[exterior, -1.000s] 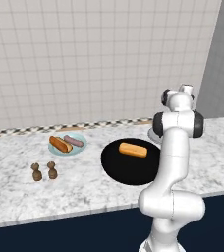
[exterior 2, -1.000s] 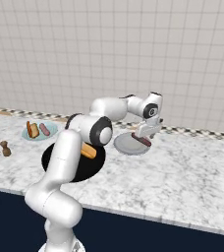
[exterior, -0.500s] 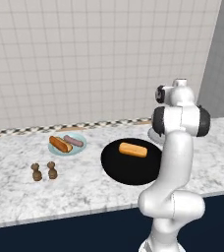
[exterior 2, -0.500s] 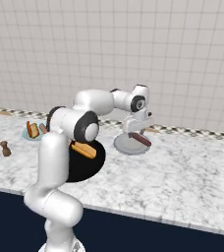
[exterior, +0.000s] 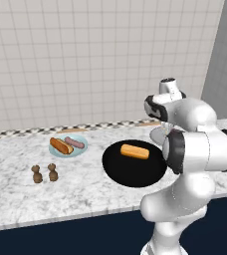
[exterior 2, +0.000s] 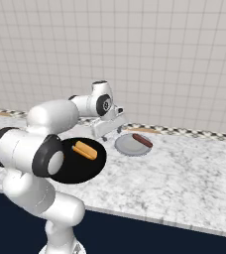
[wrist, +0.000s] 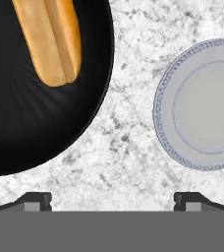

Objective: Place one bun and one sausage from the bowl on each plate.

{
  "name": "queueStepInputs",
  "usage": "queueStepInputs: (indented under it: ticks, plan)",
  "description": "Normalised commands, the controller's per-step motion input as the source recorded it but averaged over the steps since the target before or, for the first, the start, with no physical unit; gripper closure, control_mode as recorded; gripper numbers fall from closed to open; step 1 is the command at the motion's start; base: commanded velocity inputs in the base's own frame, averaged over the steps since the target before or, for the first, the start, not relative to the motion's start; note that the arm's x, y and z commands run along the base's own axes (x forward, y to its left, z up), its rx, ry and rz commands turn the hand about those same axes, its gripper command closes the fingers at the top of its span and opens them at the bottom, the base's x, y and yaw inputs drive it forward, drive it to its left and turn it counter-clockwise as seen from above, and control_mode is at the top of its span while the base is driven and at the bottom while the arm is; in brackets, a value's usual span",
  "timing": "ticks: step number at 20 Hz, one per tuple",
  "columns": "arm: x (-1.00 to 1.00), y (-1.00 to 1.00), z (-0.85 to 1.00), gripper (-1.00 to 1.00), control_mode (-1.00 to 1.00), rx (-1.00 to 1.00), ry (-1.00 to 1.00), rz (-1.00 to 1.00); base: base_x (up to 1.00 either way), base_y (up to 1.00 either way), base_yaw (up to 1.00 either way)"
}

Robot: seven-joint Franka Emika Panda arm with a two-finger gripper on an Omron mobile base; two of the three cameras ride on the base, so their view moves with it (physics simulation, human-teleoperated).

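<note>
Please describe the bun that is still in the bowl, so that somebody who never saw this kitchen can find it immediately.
On the marble counter, find the big black bowl near the middle. Inside it lies one bun, orange-brown and split along its length. The other bun lies on the light blue plate beside a sausage.

White tiled wall (exterior: pixel 85 55) behind a marble counter (exterior: pixel 75 191).
</note>
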Motion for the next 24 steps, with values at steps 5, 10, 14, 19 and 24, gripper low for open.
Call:
queueStepInputs:
  ticks: [5, 10, 14, 19, 24]
  plan:
    - [-0.88, 0.96, 0.54, -1.0, -1.0, 0.01, -0.02, 0.0, 0.0, 0.0, 0.0]
    - [-0.5, 1.0, -0.16, -1.0, -1.0, 0.0, -0.16, 0.05, 0.0, 0.0, 0.0]
    - [0.06, 0.46, -0.13, -1.0, -1.0, 0.01, -0.07, 0.1, 0.0, 0.0, 0.0]
    - [0.45, 0.0, -0.17, -1.0, -1.0, 0.03, 0.0, 0.0, 0.0, 0.0, 0.0]
    - [0.59, 0.0, -0.41, -1.0, -1.0, 0.0, 0.0, 0.0, 0.0, 0.0, 0.0]
